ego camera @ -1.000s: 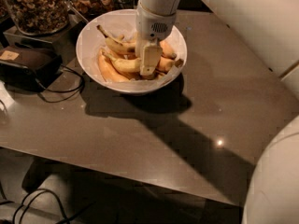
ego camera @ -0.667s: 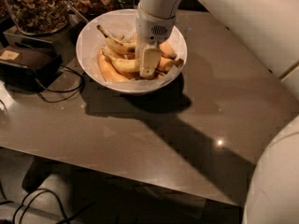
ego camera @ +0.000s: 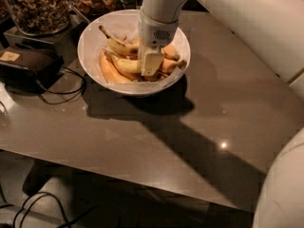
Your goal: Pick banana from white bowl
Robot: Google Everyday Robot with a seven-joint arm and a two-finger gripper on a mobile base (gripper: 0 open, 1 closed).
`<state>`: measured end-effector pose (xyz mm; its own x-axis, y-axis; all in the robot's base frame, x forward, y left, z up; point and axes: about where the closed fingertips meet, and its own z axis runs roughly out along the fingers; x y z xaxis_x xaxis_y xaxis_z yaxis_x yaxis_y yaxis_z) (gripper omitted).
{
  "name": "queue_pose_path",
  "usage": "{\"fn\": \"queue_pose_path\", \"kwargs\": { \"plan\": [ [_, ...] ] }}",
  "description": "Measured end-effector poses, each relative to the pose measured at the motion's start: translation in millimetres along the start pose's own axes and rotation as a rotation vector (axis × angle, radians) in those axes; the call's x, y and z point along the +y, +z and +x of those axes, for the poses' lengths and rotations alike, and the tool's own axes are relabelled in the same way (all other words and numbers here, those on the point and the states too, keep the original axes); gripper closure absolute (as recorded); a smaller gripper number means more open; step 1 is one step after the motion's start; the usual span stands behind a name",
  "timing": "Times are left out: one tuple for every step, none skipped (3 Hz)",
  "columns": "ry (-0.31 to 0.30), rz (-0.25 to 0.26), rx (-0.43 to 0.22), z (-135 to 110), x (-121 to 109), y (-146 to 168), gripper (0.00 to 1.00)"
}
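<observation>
The white bowl (ego camera: 90, 46) stands on the brown table near its back edge and holds several bananas. A curved pale yellow banana (ego camera: 125, 65) lies across the middle of the bowl. Another yellow one with a dark stem (ego camera: 118, 46) lies behind it. Deeper orange bananas lie at the left (ego camera: 109, 71) and at the right (ego camera: 171, 64). My gripper (ego camera: 151, 66) reaches straight down into the bowl. Its tip sits at the right end of the pale banana and hides that end. I cannot see how it stands on the fruit.
Two glass jars of nuts (ego camera: 35, 6) (ego camera: 94, 1) stand behind the bowl at the left. A black device (ego camera: 29, 64) with looping cables (ego camera: 61, 90) lies left of the bowl. My white arm (ego camera: 247, 27) crosses the upper right. The table's front edge (ego camera: 142, 182) runs below.
</observation>
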<state>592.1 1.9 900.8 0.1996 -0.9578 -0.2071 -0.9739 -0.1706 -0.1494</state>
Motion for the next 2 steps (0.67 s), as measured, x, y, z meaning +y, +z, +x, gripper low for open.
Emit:
{"fn": "queue_pose_path", "kwargs": {
  "plan": [
    [0.0, 0.0, 0.0, 0.0, 0.0, -0.3, 1.0],
    [0.031, 0.018, -0.017, 1.8, 2.8, -17.8, 1.0]
  ]
}}
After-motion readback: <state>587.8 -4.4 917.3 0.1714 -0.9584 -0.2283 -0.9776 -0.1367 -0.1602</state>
